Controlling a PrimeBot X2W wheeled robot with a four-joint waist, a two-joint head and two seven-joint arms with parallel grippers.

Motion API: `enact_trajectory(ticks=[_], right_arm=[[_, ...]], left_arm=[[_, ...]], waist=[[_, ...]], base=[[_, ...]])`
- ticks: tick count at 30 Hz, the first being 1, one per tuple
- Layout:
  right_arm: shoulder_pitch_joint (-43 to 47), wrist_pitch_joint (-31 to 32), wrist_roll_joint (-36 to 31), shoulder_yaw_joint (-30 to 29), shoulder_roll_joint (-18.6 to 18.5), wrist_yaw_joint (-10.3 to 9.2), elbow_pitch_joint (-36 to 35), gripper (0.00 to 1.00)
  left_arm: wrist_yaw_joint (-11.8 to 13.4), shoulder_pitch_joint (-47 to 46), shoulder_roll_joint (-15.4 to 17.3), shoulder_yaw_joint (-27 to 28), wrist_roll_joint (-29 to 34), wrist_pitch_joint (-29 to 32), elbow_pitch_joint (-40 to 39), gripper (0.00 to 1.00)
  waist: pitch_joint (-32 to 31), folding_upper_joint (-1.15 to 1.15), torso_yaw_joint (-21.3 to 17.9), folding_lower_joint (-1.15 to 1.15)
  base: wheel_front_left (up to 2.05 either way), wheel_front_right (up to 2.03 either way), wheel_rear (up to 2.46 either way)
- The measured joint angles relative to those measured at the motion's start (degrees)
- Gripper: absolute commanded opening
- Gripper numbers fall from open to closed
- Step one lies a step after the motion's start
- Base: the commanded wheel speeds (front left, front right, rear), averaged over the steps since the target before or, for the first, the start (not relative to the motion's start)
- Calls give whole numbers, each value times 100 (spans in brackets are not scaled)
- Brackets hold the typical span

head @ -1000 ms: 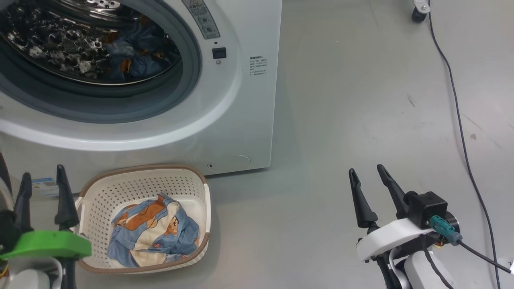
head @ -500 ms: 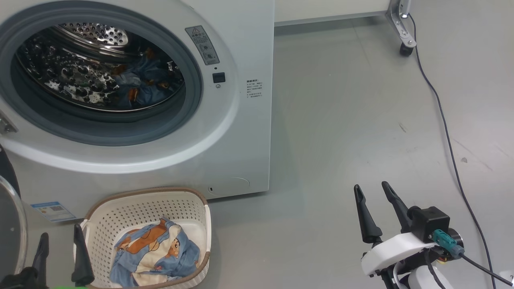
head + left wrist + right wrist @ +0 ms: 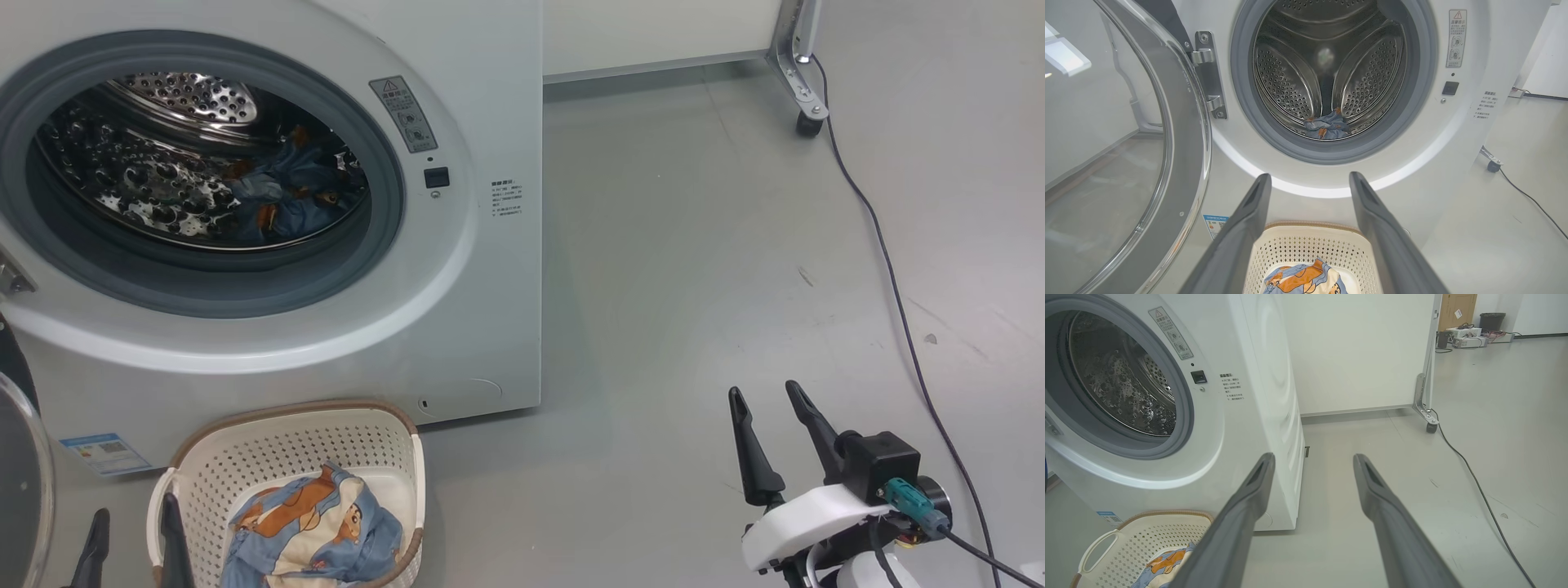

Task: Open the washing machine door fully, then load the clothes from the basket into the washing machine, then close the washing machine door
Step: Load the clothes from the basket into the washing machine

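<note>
We see the washing machine door [image 3: 1186, 171] open at our left | the clothes [image 3: 314, 531] in the basket [image 3: 269, 445] before the washing machine [image 3: 457, 327], another printed piece [image 3: 1327, 127] in the drum [image 3: 1290, 81] | our left gripper [image 3: 1309, 175] spread, empty, by the basket | right gripper [image 3: 763, 388] spread, empty, over floor [image 3: 694, 286]

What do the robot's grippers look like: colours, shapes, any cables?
The right gripper has two long, dark, tapering fingers with pointed tips. It sits on a white rounded shell, carrying a black box-shaped block and a teal plug from which a black cable runs. The left gripper has the same fingers.
</note>
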Motion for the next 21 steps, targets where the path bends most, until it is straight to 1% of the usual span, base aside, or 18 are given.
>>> enact_trajectory(ticks=[2, 10, 13, 21], right_arm=[[3, 0, 0, -3, 0, 40, 0, 100], [93, 0, -1, -20, 2, 51, -13, 100], [109, 0, -3, -40, 2, 87, -16, 100], [112, 0, -25, -62, 4, 90, -51, 100]], left_arm=[[0, 77, -26, 40, 1, 0, -53, 100], [-24, 283, -101, 64, 99, 1, -147, 100], [-26, 303, -130, 74, 99, 1, -188, 100], [-49, 347, -153, 134, 116, 1, -272, 100]], waist=[[-13, 0, -8, 0], [-40, 0, -28, 0], [-42, 0, -25, 0], [-38, 0, 0, 0]], base=[[0, 0, 0], [0, 0, 0], [0, 0, 0], [0, 0, 0]])
